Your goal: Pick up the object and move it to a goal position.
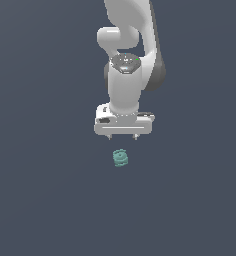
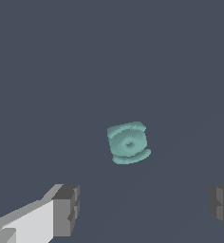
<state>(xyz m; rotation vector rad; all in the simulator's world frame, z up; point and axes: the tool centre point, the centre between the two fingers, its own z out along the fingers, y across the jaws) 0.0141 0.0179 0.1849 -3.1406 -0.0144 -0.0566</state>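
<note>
Fingers [image 2: 66,209] spread wide and holding nothing, my gripper [image 1: 122,136] hangs above the bare surface with the teal object [image 1: 120,158] lying apart from it, just below and roughly centred between the tips, so I'd judge a straight descent brackets it.

A plain, flat dark slate-grey surface [image 1: 40,200] fills both views, with no other item on it.

Glossy white arm [image 1: 124,95], grey-tipped hand [image 1: 123,136]
</note>
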